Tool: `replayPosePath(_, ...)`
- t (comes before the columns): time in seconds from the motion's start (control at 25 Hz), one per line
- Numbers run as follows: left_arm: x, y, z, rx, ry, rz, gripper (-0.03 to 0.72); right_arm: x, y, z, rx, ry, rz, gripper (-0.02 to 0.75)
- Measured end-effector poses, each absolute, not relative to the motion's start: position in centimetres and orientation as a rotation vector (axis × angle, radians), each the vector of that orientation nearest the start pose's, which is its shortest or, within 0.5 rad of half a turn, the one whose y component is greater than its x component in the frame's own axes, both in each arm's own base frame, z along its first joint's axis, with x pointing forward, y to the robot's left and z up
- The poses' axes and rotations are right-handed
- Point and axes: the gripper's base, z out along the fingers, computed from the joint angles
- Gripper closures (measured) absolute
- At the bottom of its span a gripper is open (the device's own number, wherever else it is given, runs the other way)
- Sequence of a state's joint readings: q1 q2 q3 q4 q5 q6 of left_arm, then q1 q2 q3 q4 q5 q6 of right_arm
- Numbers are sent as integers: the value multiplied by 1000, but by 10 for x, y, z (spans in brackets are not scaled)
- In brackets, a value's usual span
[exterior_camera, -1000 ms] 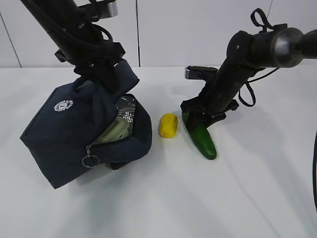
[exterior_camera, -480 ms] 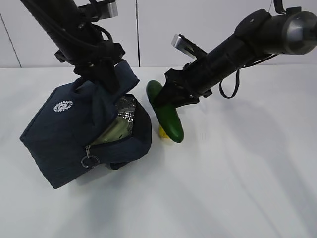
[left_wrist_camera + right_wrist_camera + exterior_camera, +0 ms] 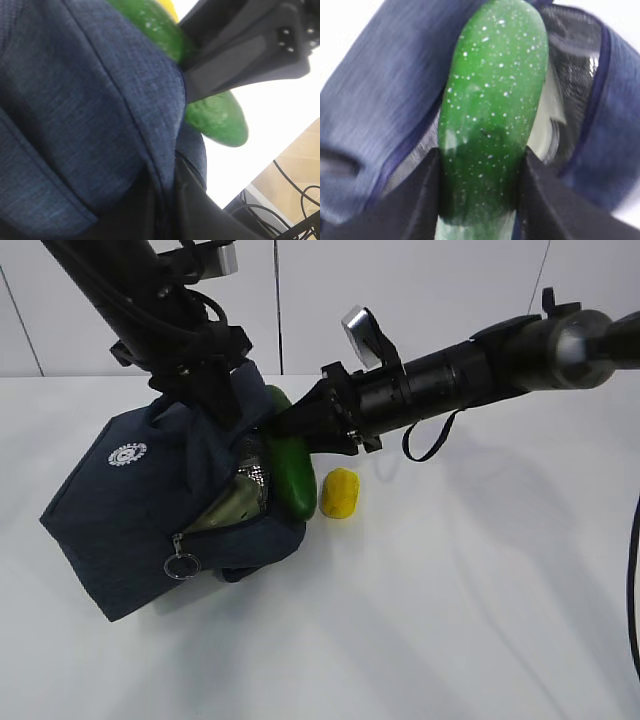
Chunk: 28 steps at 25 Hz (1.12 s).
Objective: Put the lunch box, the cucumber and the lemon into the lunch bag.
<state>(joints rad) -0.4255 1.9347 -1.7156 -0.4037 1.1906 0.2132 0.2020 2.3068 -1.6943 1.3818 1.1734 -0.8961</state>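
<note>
The navy lunch bag (image 3: pixel 130 500) lies tilted on the white table, mouth open to the right, its silver lining showing. The pale green lunch box (image 3: pixel 232 504) sits inside it. My left gripper (image 3: pixel 205 390) is shut on the bag's top fabric (image 3: pixel 100 115) and holds it up. My right gripper (image 3: pixel 290 428) is shut on the dark green cucumber (image 3: pixel 288 465), whose lower end hangs at the bag's mouth; in the right wrist view the cucumber (image 3: pixel 492 115) points into the opening. The yellow lemon (image 3: pixel 339 493) lies on the table just right of the bag.
The bag's zipper ring pull (image 3: pixel 181 565) hangs at the front of the opening. The white table (image 3: pixel 470 600) stretches to the right and front. A white wall stands behind the table.
My right gripper lifted the cucumber off the table and carried it left, over the lemon, to the bag's mouth. The left gripper and bag have stayed still.
</note>
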Motion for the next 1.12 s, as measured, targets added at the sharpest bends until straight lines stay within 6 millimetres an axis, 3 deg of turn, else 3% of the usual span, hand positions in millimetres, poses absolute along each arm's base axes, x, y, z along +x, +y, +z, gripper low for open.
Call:
replayPosePath(0.16,361,-201,281,756,2775,-619,681,442,181,154,-436,2330,1624,426)
replayPosePath(0.6,360,-201,281,754,2775,-627,681,431,222,144,-523,2221,1701,426)
replayPosePath(1.12,361,-201,281,751,2773,-633,681,434,240,144,-462,2074,1717,419)
